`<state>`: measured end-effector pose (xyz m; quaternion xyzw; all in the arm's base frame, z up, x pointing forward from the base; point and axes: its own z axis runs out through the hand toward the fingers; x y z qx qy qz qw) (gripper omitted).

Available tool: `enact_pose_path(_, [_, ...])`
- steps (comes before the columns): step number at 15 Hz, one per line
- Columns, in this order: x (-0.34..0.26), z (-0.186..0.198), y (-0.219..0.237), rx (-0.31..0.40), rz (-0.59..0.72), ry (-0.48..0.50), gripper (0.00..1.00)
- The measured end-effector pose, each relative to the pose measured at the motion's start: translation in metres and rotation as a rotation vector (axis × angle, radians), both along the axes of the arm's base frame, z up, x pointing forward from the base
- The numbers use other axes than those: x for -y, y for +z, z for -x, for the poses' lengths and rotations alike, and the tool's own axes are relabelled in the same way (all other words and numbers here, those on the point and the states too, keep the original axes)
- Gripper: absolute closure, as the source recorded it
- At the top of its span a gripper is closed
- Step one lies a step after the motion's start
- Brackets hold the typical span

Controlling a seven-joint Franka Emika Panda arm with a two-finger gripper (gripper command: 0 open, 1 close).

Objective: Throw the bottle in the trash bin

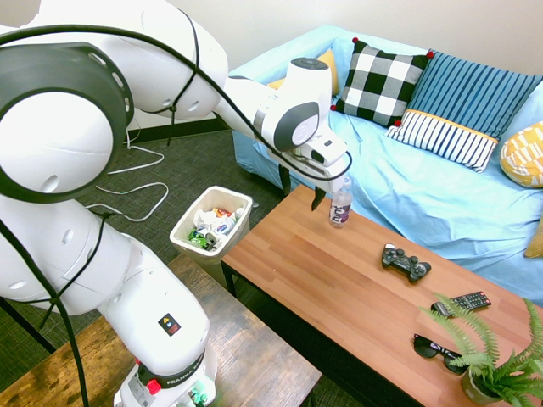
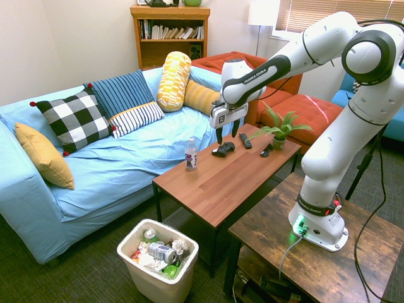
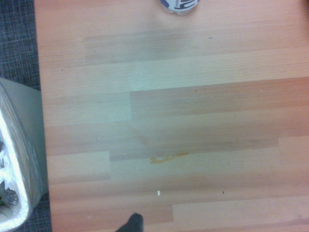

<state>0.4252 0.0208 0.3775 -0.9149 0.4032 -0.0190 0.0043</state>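
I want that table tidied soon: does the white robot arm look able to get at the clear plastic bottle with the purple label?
Probably yes: the hand hangs open over the wooden table, and the clear purple-labelled bottle stands upright near its edge, with nothing apparent between them.

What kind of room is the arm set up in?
Looks like a living room or lounge: a sofa under a light-blue cover, a low wooden table in front, a bookshelf behind.
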Motion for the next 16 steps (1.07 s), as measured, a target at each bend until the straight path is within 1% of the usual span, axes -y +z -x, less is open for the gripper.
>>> enact_pose_path(2, [0.000, -0.001, -0.001, 0.001, -0.001, -0.003, 0.00])
enact_pose_path(4, [-0.004, -0.007, -0.005, 0.021, -0.001, -0.024, 0.00])
enact_pose_path(6, [-0.009, -0.023, -0.003, 0.043, 0.018, -0.051, 0.00])
enact_pose_path(9, [-0.014, -0.066, 0.007, 0.082, 0.072, -0.115, 0.00])
enact_pose_path(11, [-0.020, -0.098, 0.001, 0.089, 0.089, -0.150, 0.00])
enact_pose_path(16, [-0.032, -0.172, -0.050, 0.070, 0.106, -0.212, 0.00])
